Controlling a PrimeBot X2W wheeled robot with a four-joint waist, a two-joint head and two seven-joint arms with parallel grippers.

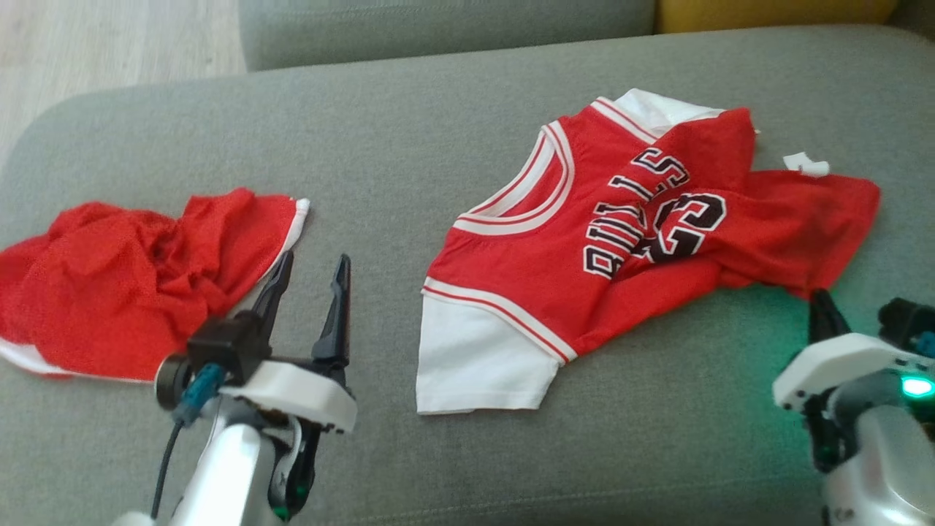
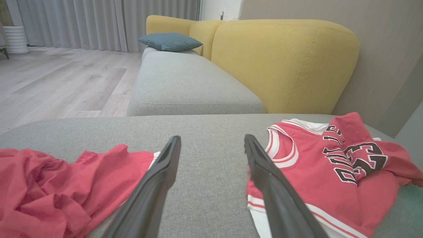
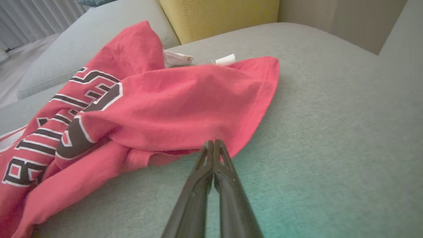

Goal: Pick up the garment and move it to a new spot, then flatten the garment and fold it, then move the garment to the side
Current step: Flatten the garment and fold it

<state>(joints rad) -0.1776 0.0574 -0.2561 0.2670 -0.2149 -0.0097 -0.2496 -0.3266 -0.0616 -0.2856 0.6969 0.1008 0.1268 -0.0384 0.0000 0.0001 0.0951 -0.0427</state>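
Note:
The garment (image 1: 621,241) is a red basketball jersey with white trim and black lettering. It lies crumpled on the right half of the grey sofa seat (image 1: 409,146), its white sleeve towards me. My right gripper (image 1: 818,296) is at the jersey's near right hem. In the right wrist view the right gripper (image 3: 214,142) has its fingers pressed together, with the tips on the edge of the red cloth (image 3: 165,99). My left gripper (image 1: 314,259) hovers open over bare seat, left of the jersey (image 2: 314,172). Nothing is between the fingers of the left gripper (image 2: 212,138).
A second red garment, bunched mesh shorts (image 1: 124,285), lies on the seat at the left, also seen as shorts (image 2: 49,188). A small white tag (image 1: 806,164) sits beside the jersey's far edge. Behind are a yellow backrest (image 2: 284,62), a blue cushion (image 2: 170,41) and wooden floor.

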